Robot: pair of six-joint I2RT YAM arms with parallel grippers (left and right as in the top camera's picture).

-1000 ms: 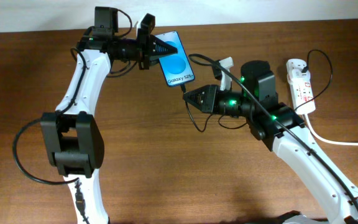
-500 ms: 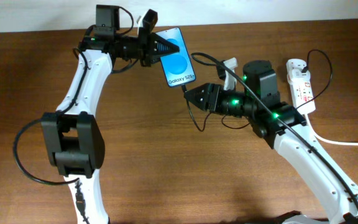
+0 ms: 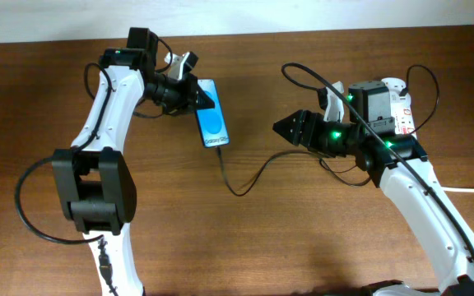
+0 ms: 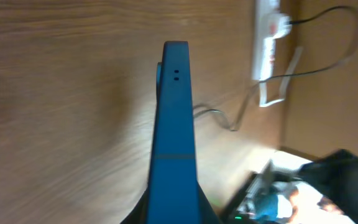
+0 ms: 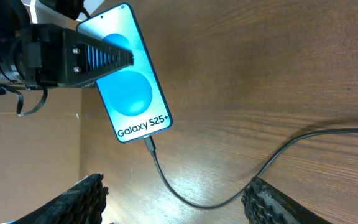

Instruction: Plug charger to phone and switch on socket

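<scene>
The phone (image 3: 212,125) is held tilted above the table, blue screen facing the overhead camera, with my left gripper (image 3: 202,100) shut on its upper part. The left wrist view shows only its blue edge (image 4: 175,124) rising between the dark jaws. The charger (image 3: 239,189), a thin black cable, hangs from the phone's lower end, and its connector (image 5: 149,144) sits in the port. My right gripper (image 3: 280,127) stands open to the right of the phone, its fingers (image 5: 79,199) wide apart over a loop of the cable (image 5: 194,198), touching nothing. The socket (image 3: 405,119) lies at the far right, partly behind the right arm.
The socket's thick white cord (image 3: 467,189) runs off the right edge. A white adapter (image 4: 270,93) stands by the socket (image 4: 267,34) with the cable leading to it. Bare wood lies in front of both arms.
My right gripper has opened, let go of the connector and drawn back to the right. The left arm has swung the phone left and lower, cable still attached.
</scene>
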